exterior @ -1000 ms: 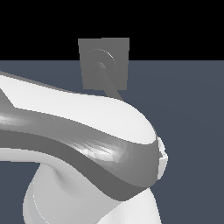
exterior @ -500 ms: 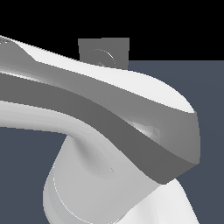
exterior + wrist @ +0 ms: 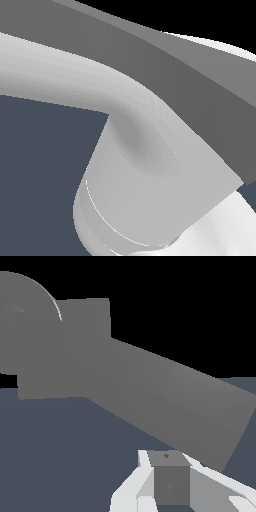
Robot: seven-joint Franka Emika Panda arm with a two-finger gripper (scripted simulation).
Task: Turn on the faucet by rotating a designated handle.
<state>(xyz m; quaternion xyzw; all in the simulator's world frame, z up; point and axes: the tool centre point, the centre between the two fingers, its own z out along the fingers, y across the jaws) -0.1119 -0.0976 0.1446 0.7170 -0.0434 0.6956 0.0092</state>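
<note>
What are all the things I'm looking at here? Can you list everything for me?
faucet: one, matte gray, flat plate with a raised ring; seen only in the wrist view, hidden in the exterior view.
handle: one, gray, long straight bar slanting out from the plate toward the gripper.
floor: one, dark blue-gray surface under everything.
robot arm: one, white and gray, filling nearly all the exterior view.
gripper: one, white and gray, just short of the bar's far end; open or shut, cannot tell.
</note>
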